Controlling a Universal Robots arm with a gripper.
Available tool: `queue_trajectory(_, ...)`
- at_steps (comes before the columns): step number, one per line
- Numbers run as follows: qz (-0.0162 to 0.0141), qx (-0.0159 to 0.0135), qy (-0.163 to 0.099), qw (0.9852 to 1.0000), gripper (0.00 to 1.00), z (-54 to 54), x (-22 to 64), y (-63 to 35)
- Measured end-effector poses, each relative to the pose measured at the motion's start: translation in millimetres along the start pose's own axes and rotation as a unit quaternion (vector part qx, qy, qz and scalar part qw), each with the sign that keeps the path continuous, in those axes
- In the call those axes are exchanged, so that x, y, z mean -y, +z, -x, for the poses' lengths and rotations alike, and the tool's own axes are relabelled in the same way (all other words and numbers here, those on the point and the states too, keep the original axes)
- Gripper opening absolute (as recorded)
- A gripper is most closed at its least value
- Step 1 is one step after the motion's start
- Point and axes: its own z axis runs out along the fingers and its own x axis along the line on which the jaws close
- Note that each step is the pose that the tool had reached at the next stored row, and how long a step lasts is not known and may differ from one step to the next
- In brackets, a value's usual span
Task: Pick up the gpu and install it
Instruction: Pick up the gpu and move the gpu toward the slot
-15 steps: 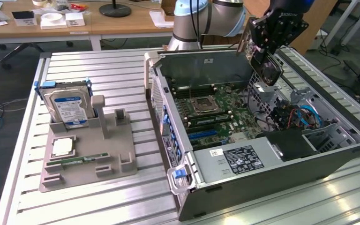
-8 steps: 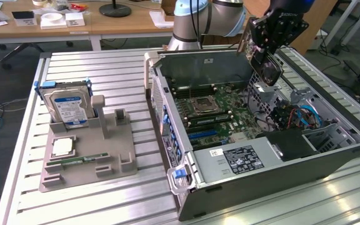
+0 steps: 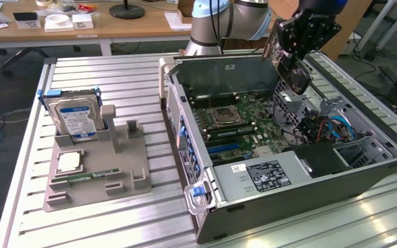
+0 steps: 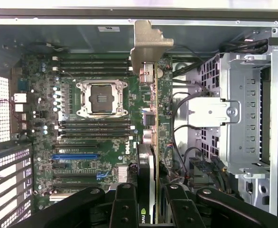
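- The gpu (image 3: pixel 295 78) (image 4: pixel 151 159) is held off the counter, clamped in the end effector (image 3: pixel 290 58) (image 4: pixel 151 211) and hanging over the open computer case (image 3: pixel 302 206).
- In the wrist view the card is seen edge-on, running straight out from between the fingers (image 4: pixel 125 205). Its silver end bracket (image 4: pixel 146 42) is at the far end, near the case's rear wall.
- The end effector is closed partway, its fingers pressing on both flat faces of the thin card.
- Directly beneath the held card lies the motherboard (image 3: pixel 229 121) (image 4: pixel 96 142). The card is above the board, not seated in a slot.
- The bare CPU socket (image 3: pixel 224 115) (image 4: pixel 102 98) and the blue expansion slot (image 4: pixel 75 156) sit to one side of the card.
- The metal drive cage (image 4: pixel 229 118) sits on the card's other side.
- Well apart from the end effector, towards the exterior view's left, a grey parts holder (image 3: pixel 133 178) rests on the slatted aluminium counter (image 3: pixel 116 77).
- A hard drive (image 3: pixel 78 118) with a blue-and-white label stands upright in the holder.
- A processor chip (image 3: pixel 69 163) lies flat in the holder, with a slim green memory stick (image 3: pixel 88 179) just beside it.
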Motion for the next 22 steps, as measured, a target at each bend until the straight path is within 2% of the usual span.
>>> queue_trajectory(10, 0.0, 0.0, 0.0, 1.0, 0.27, 3.0, -0.1, 0.1)
queue_trajectory(22, 0.0, 0.0, 0.0, 1.0, 0.27, 11.6, -0.4, 0.3)
